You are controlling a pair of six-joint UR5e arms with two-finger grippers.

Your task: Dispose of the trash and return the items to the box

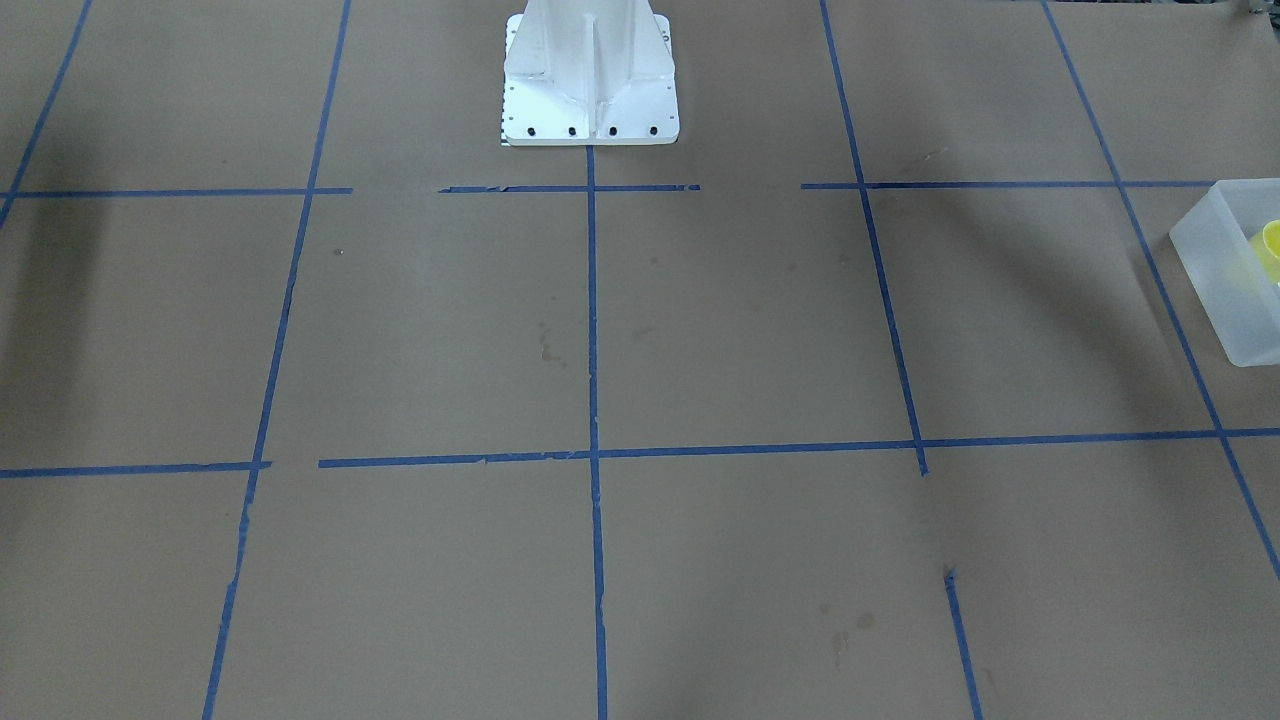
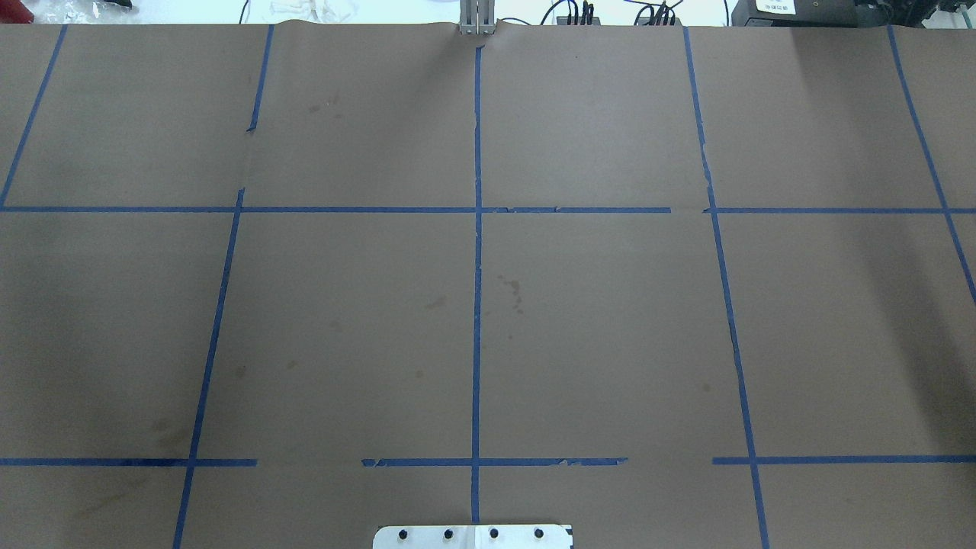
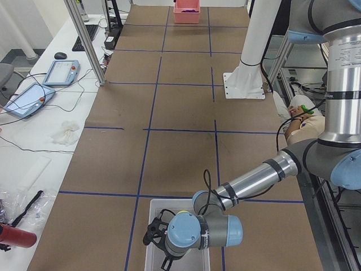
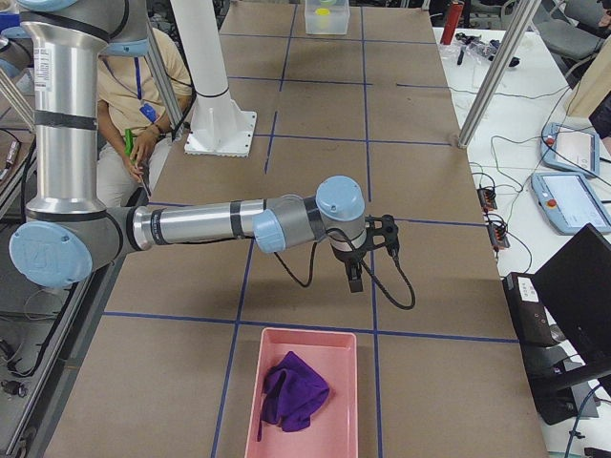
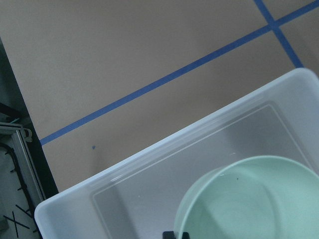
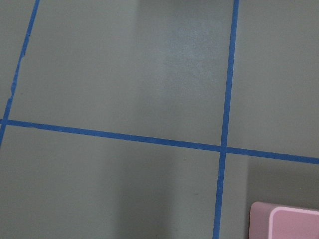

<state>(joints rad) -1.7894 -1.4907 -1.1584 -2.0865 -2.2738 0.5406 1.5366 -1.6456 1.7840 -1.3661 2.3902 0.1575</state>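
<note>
Your left gripper (image 3: 161, 240) hangs over the box (image 3: 151, 210) in the left side view; its jaws are closed on the green bowl. From the front, you see the box at the table (image 1: 700, 330) edge with the yellow cup (image 1: 1270, 245) inside. The right side view shows the right gripper (image 4: 354, 279) pointing down above the table, near a pink tray (image 4: 250, 382) holding a purple cloth (image 4: 294, 393); it is empty, but whether its jaws are parted cannot be judged. The left wrist camera shows the green bowl (image 5: 249, 199) over the box floor.
</note>
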